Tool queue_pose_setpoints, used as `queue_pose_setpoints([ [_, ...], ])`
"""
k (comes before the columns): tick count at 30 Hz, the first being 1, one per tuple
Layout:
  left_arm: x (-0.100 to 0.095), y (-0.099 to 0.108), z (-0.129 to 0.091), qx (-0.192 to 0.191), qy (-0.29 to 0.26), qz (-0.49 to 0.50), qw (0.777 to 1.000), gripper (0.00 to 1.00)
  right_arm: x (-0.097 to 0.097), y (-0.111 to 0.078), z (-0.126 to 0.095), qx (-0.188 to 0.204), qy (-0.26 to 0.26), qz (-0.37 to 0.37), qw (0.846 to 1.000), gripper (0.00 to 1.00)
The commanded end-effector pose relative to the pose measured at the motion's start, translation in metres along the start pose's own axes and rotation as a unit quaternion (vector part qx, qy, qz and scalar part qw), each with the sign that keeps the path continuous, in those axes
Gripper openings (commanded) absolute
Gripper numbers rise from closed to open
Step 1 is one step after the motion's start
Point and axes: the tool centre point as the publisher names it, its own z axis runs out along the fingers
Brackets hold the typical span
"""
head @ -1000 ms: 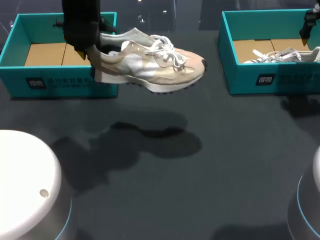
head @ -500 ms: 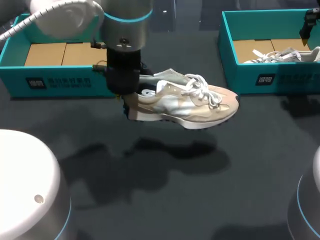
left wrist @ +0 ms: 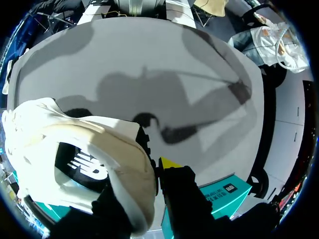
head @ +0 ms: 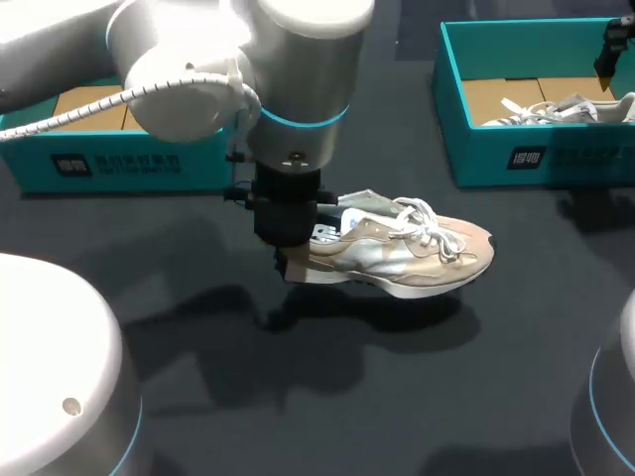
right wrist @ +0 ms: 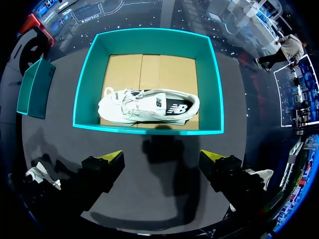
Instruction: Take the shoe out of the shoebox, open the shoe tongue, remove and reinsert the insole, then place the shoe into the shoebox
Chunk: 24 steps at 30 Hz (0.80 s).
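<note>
Shoe (head: 397,253) — beige-and-cream trainer, white laces, pale sole, dark logo patch; left fingers (left wrist: 170,163) clamped on its heel. Right fingers (right wrist: 112,158) — wide apart, empty.

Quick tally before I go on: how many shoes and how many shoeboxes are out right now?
Shoes: 2, the beige shoe in the left gripper and the white shoe in the right shoebox.
Shoeboxes: 2, the right one and the left shoebox.
Total: 4.

shoe (head: 407,253) before and between left shoebox (head: 119,165) and right shoebox (head: 536,159).
</note>
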Motion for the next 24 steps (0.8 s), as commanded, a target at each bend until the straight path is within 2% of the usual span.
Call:
queue_pose_setpoints([
  [1, 0.008, -0.006, 0.009, 0.001, -0.014, 0.008, 1.0, 0.0, 0.0, -0.001, 0.0, -0.001, 0.0, 0.0, 1.0, 1.0],
  [10, 0.008, -0.006, 0.009, 0.001, -0.014, 0.008, 1.0, 0.0, 0.0, -0.001, 0.0, -0.001, 0.0, 0.0, 1.0, 1.0],
  [12, 0.006, -0.014, 0.02, -0.011, -0.001, 0.017, 1.0, 0.0, 0.0, -0.001, 0.0, -0.001, 0.0, 0.0, 1.0, 1.0],
  [19, 0.001, -0.04, 0.051, 0.004, 0.008, 0.026, 1.0, 0.0, 0.0, -0.001, 0.0, -0.001, 0.0, 0.0, 1.0, 1.0],
  [24, -0.003, -0.041, 0.064, 0.001, 0.008, 0.032, 0.999, 0.0, 0.0, -0.001, 0.0, -0.001, 0.0, 0.0, 1.0, 1.0],
])
